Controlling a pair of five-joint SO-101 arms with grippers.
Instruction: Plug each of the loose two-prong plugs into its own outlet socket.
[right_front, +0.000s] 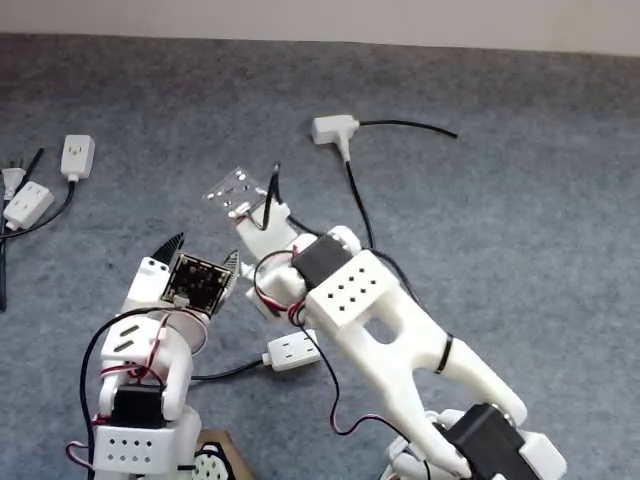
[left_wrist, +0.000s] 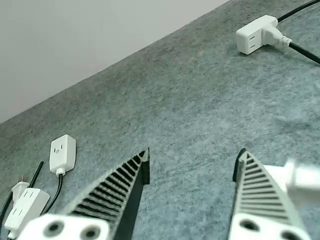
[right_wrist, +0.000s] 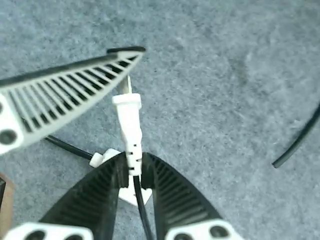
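My right gripper is shut on the base of a white two-prong plug, whose black cord trails back between the dark fingers. The prongs point toward a pale ribbed finger of the left arm, close beside them. Under the plug lies a white outlet socket on the carpet. From above, my right gripper is raised over the carpet just right of the left gripper. That white outlet socket lies between the arms. My left gripper stands open and holds nothing.
A white outlet with black cords lies at the back middle. At the left edge are two more white outlets and a loose plug. Grey carpet stretches bare to the right.
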